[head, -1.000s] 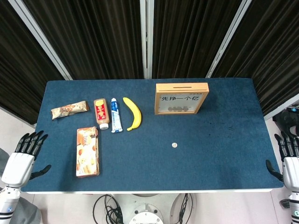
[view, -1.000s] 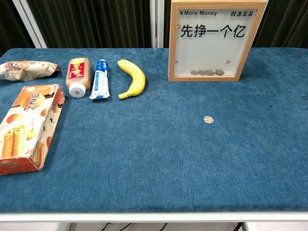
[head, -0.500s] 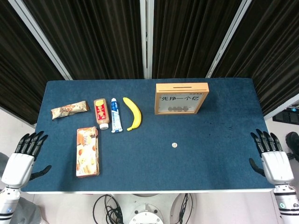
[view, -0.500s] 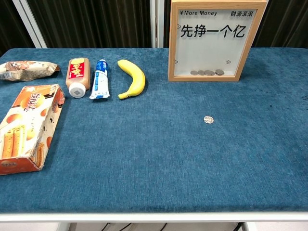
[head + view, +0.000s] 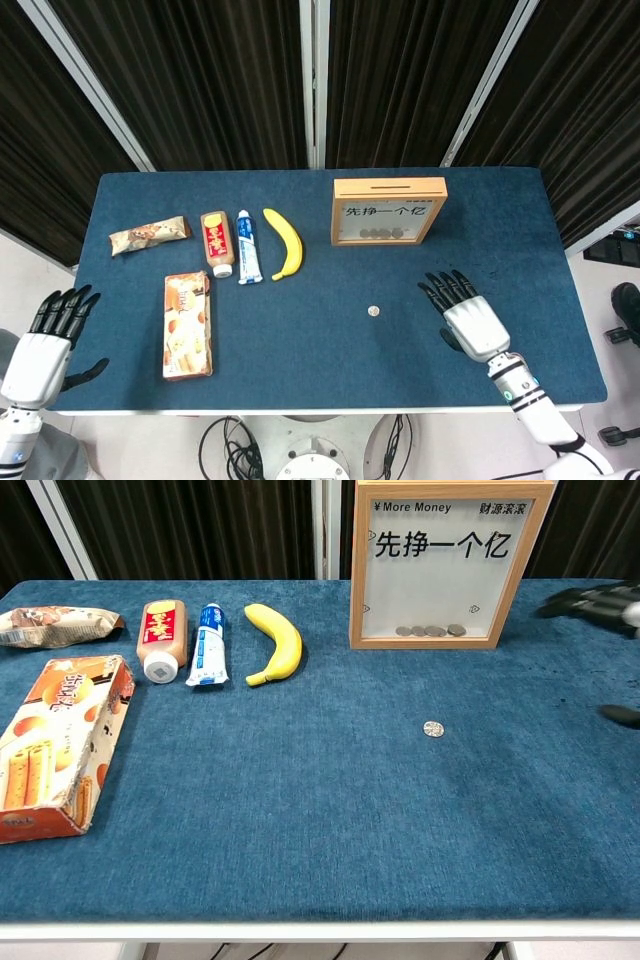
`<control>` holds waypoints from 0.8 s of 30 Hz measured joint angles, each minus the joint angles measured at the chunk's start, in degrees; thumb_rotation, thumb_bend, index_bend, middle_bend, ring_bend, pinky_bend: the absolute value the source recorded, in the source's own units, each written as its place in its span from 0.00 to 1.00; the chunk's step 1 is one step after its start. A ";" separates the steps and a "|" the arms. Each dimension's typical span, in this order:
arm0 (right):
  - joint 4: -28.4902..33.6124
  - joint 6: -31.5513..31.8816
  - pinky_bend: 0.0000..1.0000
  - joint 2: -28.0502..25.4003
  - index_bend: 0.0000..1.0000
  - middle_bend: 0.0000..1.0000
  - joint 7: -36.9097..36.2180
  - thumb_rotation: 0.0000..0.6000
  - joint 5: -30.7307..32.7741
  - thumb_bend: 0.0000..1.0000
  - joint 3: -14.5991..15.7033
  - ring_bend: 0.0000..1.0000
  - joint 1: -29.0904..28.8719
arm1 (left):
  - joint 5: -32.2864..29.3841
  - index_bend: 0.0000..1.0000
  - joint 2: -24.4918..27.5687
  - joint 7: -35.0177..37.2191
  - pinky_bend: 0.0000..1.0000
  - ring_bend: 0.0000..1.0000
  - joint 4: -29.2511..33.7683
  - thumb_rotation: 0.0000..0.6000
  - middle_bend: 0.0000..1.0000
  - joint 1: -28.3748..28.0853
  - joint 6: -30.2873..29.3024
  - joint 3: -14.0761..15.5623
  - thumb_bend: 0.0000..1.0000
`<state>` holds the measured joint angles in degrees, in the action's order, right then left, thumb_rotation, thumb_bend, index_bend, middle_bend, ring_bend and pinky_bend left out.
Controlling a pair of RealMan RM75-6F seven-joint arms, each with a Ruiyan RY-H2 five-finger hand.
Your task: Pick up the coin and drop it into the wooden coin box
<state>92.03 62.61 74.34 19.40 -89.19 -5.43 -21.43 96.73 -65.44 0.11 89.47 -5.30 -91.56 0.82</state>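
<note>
right hand point(image 5: 470, 318): over the counter point(image 5: 320, 370) toward its right side, palm down, fingers spread and pointing at the far edge, holds nothing. only the fingertips show at the right border of the chest view.
left hand point(image 5: 45, 335): off the counter's near-left corner, fingers apart, empty.
coin point(image 5: 374, 311): flat on the counter, right of centre, well in front of the box, near the right hand but clear of it, on that hand's left.
wooden coin box point(image 5: 389, 210): upright near the far edge, right of centre, slot on top, a few coins visible at the bottom behind the window.
progress: nothing done yet as far as i can see. coin not grasped, not lifted.
left to do: bring right hand over the coin, pinch it off the cloth, lift, carry to the top slot, release.
pose note: right forearm comes in from the near-right corner, hand looks roughly level above the cloth. can't tell its height over the surface.
risk: thin coin on soft cloth, likely a fiddly pinch.
</note>
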 measured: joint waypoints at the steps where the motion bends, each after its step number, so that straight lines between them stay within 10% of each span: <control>1: -0.35 -0.75 0.00 0.91 0.12 0.00 0.72 1.00 0.36 0.27 -0.19 0.00 -0.82 | -0.03 0.02 0.00 0.05 0.00 0.00 -0.03 1.00 0.00 0.05 -0.06 0.00 0.15; 24: -15.58 -7.78 0.00 17.63 0.29 0.00 0.42 1.00 6.29 0.30 -1.10 0.00 -9.46 | -1.62 0.02 0.32 3.20 0.00 0.00 -2.23 1.00 0.00 0.16 0.27 -0.60 0.15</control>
<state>76.44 54.83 91.97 19.82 -82.90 -6.53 -30.89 95.11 -65.11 3.31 87.23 -5.14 -91.29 0.22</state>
